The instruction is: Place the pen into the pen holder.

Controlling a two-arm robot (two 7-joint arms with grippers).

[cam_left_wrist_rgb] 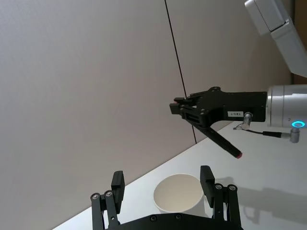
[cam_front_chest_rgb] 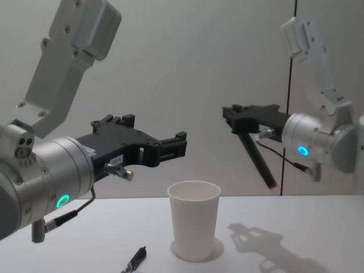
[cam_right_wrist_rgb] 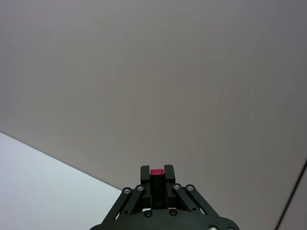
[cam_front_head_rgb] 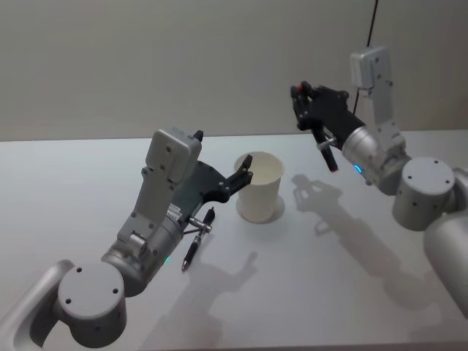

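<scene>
Your right gripper point(cam_front_head_rgb: 301, 99) hangs above the desk point(cam_front_head_rgb: 88, 190) near its far edge, to the right of the cup point(cam_front_head_rgb: 259, 197) and well apart from it. Its fingers pinch a dark pen point(cam_front_head_rgb: 329, 153), which slopes down with its red tip in the air. The white cup stands upright, mid-desk toward the far edge. Your left gripper point(cam_front_head_rgb: 241, 178), fingers spread, is higher than the cup's left rim; it doesn't touch the cup. A 2nd pen point(cam_front_head_rgb: 196, 245) lies flat on the desk beside the left arm.
</scene>
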